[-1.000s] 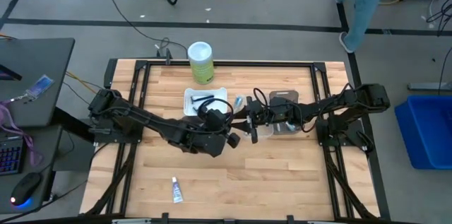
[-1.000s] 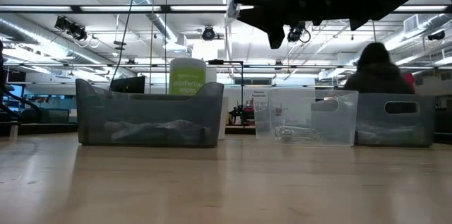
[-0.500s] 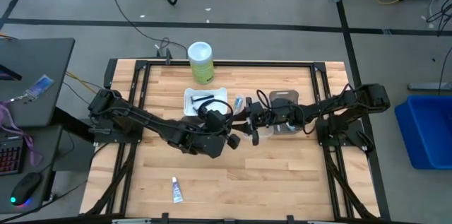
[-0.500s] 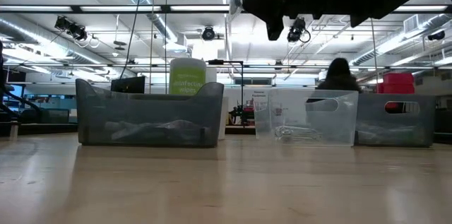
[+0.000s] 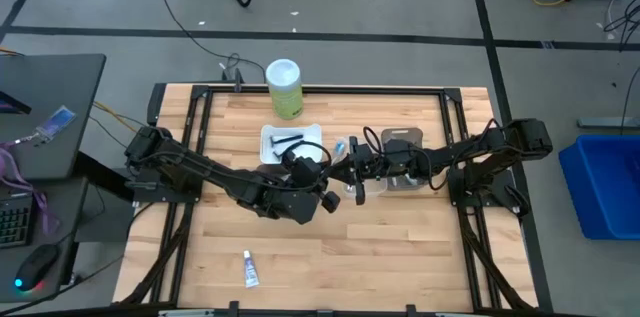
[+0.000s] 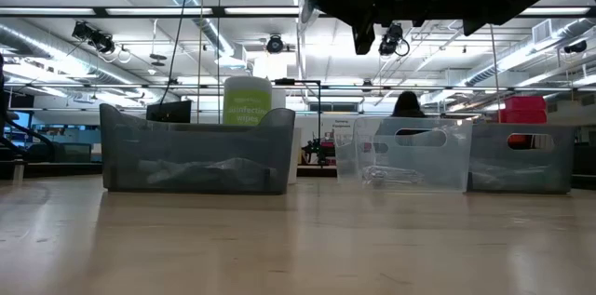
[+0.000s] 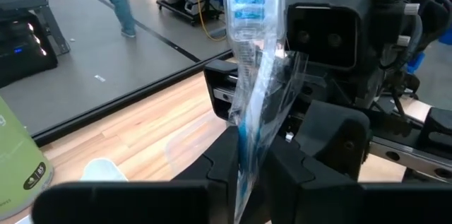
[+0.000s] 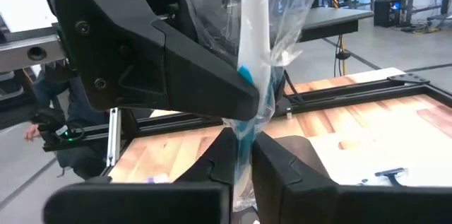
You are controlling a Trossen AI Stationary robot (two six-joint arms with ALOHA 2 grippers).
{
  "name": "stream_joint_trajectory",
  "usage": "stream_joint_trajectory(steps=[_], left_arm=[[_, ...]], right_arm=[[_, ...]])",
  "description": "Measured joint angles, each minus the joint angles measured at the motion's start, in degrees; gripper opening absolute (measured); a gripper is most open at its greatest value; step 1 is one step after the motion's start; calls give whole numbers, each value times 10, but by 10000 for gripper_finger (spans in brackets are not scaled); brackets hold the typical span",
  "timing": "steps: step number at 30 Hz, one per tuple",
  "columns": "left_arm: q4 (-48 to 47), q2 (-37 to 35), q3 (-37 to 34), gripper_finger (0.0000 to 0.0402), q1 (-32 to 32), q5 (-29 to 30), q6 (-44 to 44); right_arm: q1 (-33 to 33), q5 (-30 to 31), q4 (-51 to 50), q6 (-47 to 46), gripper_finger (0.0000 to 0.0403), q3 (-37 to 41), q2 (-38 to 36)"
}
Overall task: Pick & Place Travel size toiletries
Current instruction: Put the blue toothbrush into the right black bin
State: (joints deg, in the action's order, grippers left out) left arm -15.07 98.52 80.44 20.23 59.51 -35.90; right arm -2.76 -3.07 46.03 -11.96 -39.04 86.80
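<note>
Pinching one wrapped toothbrush between them, left gripper and right gripper both clamp it, above the table.

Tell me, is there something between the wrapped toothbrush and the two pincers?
No. Both pincers already grip the wrapped toothbrush: the left pincer and the right pincer each pinch it directly, in the air above the table.

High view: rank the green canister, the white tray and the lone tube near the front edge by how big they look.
1. White tray, though the arms cover part of it.
2. Green canister, but it stands taller, nearer the overhead camera, so unsure.
3. Lone tube, clearly smallest.
</note>
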Motion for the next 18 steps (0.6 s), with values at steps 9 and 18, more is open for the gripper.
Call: stream_joint_trajectory(steps=[9, 18], left_arm=[[-10, 0, 0, 57, 0, -17, 13], [-24, 0, 0, 69, 0, -22, 35]], right_arm=[[4, -1, -53, 17, 27, 0, -24], [7, 104, -230, 65, 26, 0, -128]])
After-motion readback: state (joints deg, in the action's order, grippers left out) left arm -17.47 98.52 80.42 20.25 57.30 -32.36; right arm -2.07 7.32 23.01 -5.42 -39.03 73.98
